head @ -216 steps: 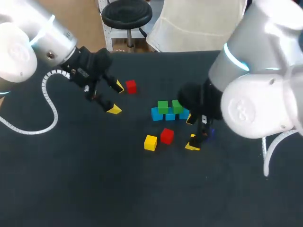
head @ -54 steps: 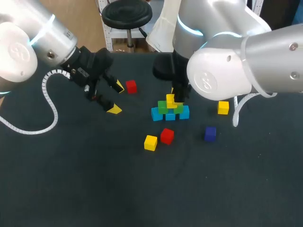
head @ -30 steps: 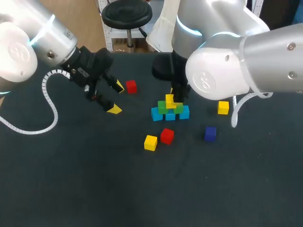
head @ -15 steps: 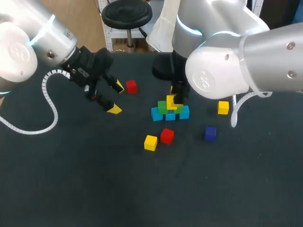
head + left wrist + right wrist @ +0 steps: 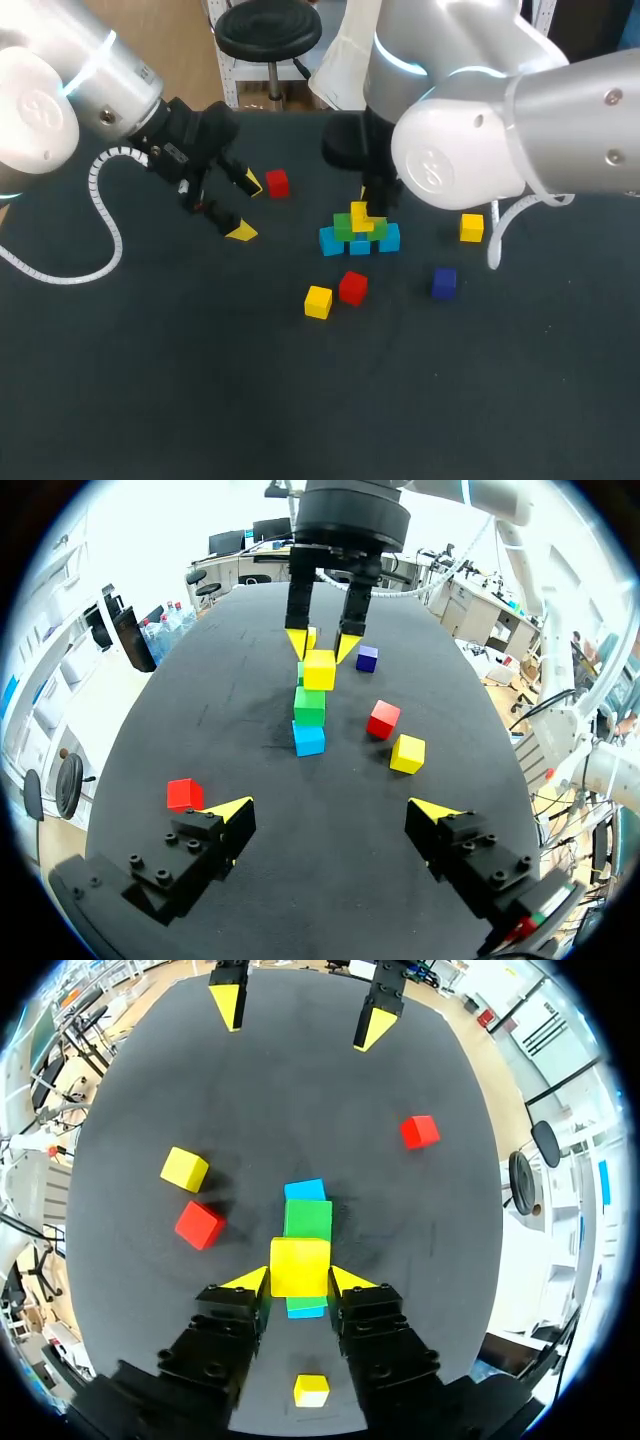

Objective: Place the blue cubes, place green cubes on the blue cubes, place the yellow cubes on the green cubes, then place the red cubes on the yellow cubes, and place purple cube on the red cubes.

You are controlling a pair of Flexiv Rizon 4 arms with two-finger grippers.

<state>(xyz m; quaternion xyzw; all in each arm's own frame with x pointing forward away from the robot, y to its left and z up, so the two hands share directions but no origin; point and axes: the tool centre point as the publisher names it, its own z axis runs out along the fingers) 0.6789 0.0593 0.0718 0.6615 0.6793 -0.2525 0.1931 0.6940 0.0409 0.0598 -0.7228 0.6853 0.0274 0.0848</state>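
Cubes lie scattered over the middle of the black table (image 5: 180, 390). Three blue cubes (image 5: 360, 246) stand in a row, slightly apart, near the table's centre, a little toward its far edge, and two green cubes (image 5: 343, 227) sit side by side on top of them.

The right gripper (image 5: 299, 1280), whose arm comes in from the right and reaches over the middle, pinches a held yellow cube (image 5: 359, 212) between its two yellow fingertips. In the right wrist view each tip presses against one side of that cube. The cube is directly over the seam between the green pair. Whether it already bears on them cannot be told.

The left gripper (image 5: 245, 208) hangs over the table's far left part, well apart from the stack, its fingers spread wide with nothing between them. A far red cube (image 5: 277, 183) lies just beside its farther fingertip, on the side toward the stack.

On the near side of the stack a near red cube (image 5: 352, 287) and a loose yellow cube (image 5: 318, 301) lie just beside each other, the yellow one closer to the near edge. Toward the right edge a second loose yellow cube (image 5: 472, 227) lies level with the blue row. The purple cube (image 5: 444, 282) lies nearer the near edge than that one, between it and the near red cube.
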